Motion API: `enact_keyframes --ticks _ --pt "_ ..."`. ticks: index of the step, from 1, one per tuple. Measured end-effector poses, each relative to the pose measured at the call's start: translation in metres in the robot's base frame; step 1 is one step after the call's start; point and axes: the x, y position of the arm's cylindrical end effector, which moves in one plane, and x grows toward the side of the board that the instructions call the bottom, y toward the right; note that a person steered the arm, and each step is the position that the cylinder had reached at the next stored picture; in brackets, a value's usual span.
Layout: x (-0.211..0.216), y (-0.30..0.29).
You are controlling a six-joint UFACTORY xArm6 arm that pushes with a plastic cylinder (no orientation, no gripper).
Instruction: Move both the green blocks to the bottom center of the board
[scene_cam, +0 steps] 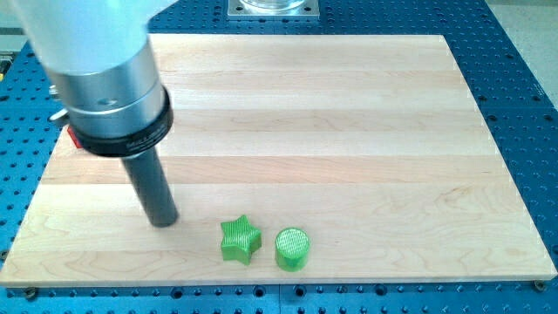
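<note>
Green star block [240, 240]: bright green, fine ribbed lines across top. Green cylinder block [293, 249]: same green, same ribbing. Worktop [349, 131]: pale wood, lengthwise plank bands. My tip [163, 221]: dark grey rod under silver collar, white housing. Red scrap [75, 136] behind collar. Surround blue, dotted holes.

A pale wooden desk [349, 113] of jointed planks sits on a blue perforated base [523, 96]. A green star block [240, 240] lies near the desk's bottom edge, with a green cylinder block [292, 249] just beside it toward the view's right. My tip [163, 220] rests on the wood left of the star, apart from it. A red object [75, 137], possibly another block, shows at the desk's left edge, far left of the star.
</note>
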Motion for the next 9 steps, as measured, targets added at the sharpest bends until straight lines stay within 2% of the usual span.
enact_keyframes --ticks 1,3,4,5,6,7,8,9 --pt "0.034 0.039" --pt "0.049 0.106" --pt "0.059 0.103" --pt "0.059 0.103" --pt "0.059 0.127" --pt "0.058 0.186" --pt "0.059 0.210" --pt "0.023 0.228"
